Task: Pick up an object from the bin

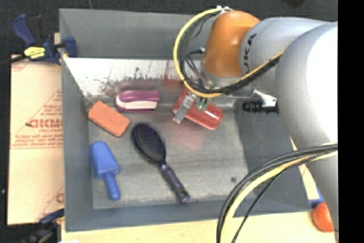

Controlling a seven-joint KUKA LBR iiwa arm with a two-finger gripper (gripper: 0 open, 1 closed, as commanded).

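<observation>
My gripper (183, 112) hangs below the orange wrist cover, near the bin's back wall and right of the middle. It sits against the left end of a red, rounded, glossy thing (205, 117) that lies flat on the floor. Whether the red thing is gripped is hidden by the wrist. A purple and white brush-like thing (137, 100) lies just left of the gripper along the back wall. A dark purple hairbrush (156, 155) lies in front of it, head toward the back and handle toward the front right.
An orange block (108, 118) lies at the back left and a blue scoop (106, 167) at the front left. The arm and its cables cover the bin's right side. Bare floor shows in the front right, between hairbrush and arm.
</observation>
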